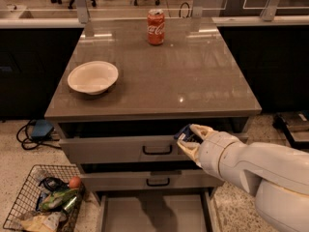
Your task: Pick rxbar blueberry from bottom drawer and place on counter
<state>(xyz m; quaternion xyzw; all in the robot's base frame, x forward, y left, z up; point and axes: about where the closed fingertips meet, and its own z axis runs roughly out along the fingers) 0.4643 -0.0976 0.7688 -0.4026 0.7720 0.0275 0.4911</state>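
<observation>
My gripper (189, 138) is in front of the top drawer, just below the front edge of the counter (159, 71). It is shut on the rxbar blueberry (184, 133), a small dark blue wrapper held between the pale fingers (200, 129). The white arm runs off to the lower right. The bottom drawer (154, 211) is pulled open below, its pale grey floor bare where it shows.
A white bowl (92, 77) sits on the counter's left side and a red cola can (155, 27) at its back. The two upper drawers (116, 149) stand slightly open. A wire basket (41, 202) of items sits on the floor at lower left.
</observation>
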